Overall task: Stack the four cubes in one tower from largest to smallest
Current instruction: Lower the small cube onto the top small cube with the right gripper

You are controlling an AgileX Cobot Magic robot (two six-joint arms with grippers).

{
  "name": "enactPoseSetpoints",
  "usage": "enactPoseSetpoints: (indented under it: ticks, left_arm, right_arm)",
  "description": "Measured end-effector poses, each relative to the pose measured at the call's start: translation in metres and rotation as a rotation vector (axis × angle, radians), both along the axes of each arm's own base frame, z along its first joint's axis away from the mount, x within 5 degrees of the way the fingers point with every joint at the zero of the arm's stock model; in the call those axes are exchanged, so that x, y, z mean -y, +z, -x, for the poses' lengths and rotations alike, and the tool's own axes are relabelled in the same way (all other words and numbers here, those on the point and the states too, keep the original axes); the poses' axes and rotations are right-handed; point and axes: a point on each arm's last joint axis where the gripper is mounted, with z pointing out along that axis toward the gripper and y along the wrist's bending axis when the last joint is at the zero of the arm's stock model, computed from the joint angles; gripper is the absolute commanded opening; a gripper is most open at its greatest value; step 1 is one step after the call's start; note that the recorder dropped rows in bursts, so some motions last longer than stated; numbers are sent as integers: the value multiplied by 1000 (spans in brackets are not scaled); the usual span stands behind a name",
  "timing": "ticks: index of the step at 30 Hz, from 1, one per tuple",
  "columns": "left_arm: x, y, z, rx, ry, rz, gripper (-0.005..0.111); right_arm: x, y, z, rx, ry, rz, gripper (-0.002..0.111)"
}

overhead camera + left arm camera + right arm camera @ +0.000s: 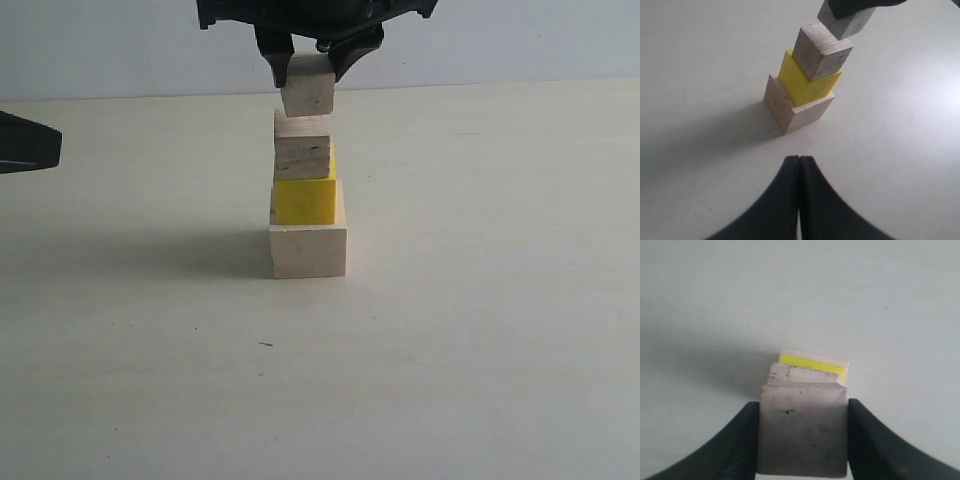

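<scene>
Three cubes stand stacked mid-table: pale wood cube (308, 250) at the bottom, yellow cube (305, 200) on it, layered plywood cube (303, 148) on top. My right gripper (310, 65) comes down from above, shut on the small tan cube (307, 88), which hangs directly over the plywood cube; whether they touch I cannot tell. In the right wrist view the tan cube (802, 435) fills the jaws, with the plywood (800, 375) and yellow (810, 363) edges showing beyond it. My left gripper (799, 160) is shut and empty, well back from the stack (802, 82).
The left arm's dark tip (30, 140) pokes in at the left edge of the exterior view. The pale table (480, 330) spreads around the stack, with a wall behind it.
</scene>
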Motion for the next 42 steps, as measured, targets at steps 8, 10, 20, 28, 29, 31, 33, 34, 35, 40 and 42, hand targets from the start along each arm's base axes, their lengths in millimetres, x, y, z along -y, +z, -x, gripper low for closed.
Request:
enactPoseSetpoints:
  ticks: [8,10,20,28,29,31,33,34,35,40,42]
  left_arm:
    - [0,0,0,0,0,0,0]
    - [0,0,0,0,0,0,0]
    - [0,0,0,0,0,0,0]
    - [0,0,0,0,0,0,0]
    - [0,0,0,0,0,0,0]
    - [0,0,0,0,0,0,0]
    - [0,0,0,0,0,0,0]
    - [0,0,0,0,0,0,0]
    - [0,0,0,0,0,0,0]
    - [0,0,0,0,0,0,0]
    - [0,0,0,0,0,0,0]
  right_arm:
    - [-4,-13,-4,-23,-10,16,0]
    - [-5,-16,-6,-27,-10,20,0]
    - [-6,-15,-6,-18,-11,9,0]
    - [-6,-15,-6,-19,-18,6,8]
    - [-6,-15,-6,-21,-21,6,10]
    - [-6,-15,-6,-22,-21,7,17]
    - [-6,-15,-6,-23,-22,7,23]
    - [-5,-15,-6,-24,-23,8,26]
    - [-5,-15,-6,-24,-23,8,29]
    - [-6,-15,-6,-26,-46,-3,41]
    - [-6,-15,-6,-27,-50,-4,42]
